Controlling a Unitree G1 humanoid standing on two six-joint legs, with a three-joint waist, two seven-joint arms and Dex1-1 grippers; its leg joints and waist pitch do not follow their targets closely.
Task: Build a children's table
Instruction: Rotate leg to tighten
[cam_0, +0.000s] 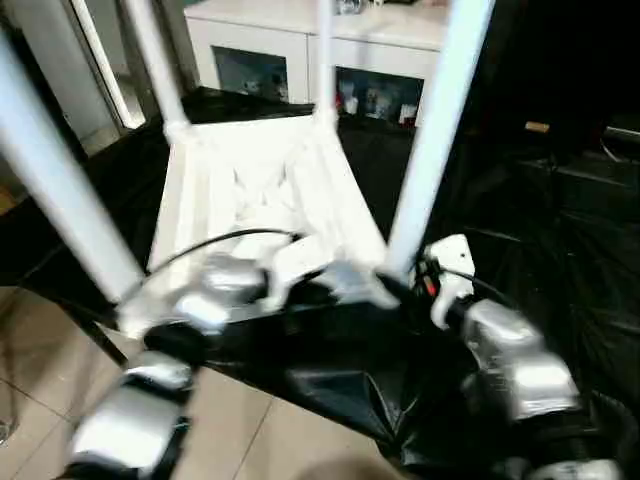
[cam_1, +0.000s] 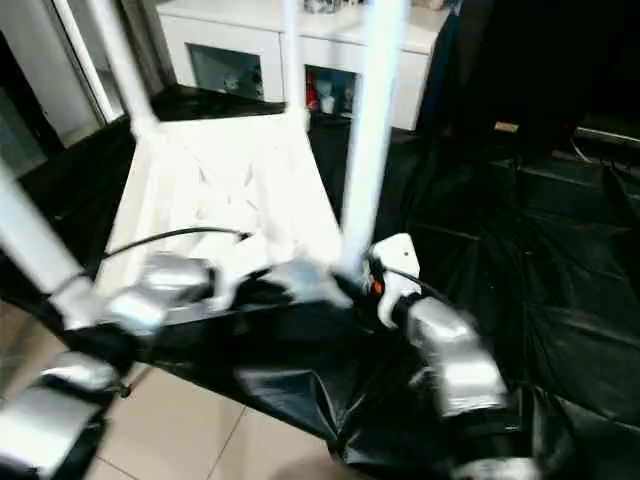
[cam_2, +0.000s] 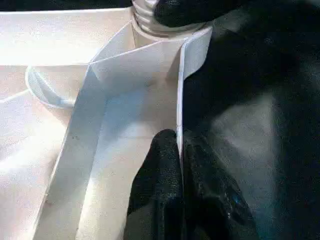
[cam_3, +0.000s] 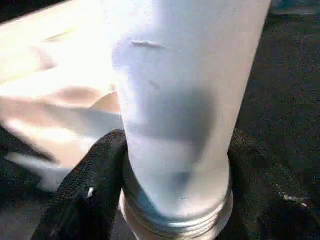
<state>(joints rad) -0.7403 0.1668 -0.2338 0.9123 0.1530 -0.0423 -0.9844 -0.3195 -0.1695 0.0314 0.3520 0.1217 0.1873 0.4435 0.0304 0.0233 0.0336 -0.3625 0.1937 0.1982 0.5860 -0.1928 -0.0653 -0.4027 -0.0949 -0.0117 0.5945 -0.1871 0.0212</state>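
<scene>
The children's table lies upside down on a black sheet, its ribbed white underside (cam_0: 250, 190) facing up. Several white legs stand in its corner sockets. At the near right corner, my right gripper (cam_0: 405, 275) is shut on the base of the near right leg (cam_0: 435, 130). In the right wrist view, black fingers (cam_3: 100, 170) press both sides of this leg (cam_3: 185, 90) just above its threaded end. My left gripper (cam_0: 335, 278) is shut on the top's thin near rim (cam_2: 180, 100), pinched between its fingers (cam_2: 160, 170) close to that corner socket.
A white cabinet with glass doors (cam_0: 330, 60) stands behind the table. The black sheet (cam_0: 520, 220) spreads far to the right and drapes over the near edge. Tiled floor (cam_0: 240, 430) shows below and to the left. A near left leg (cam_0: 55, 190) slants across the left side.
</scene>
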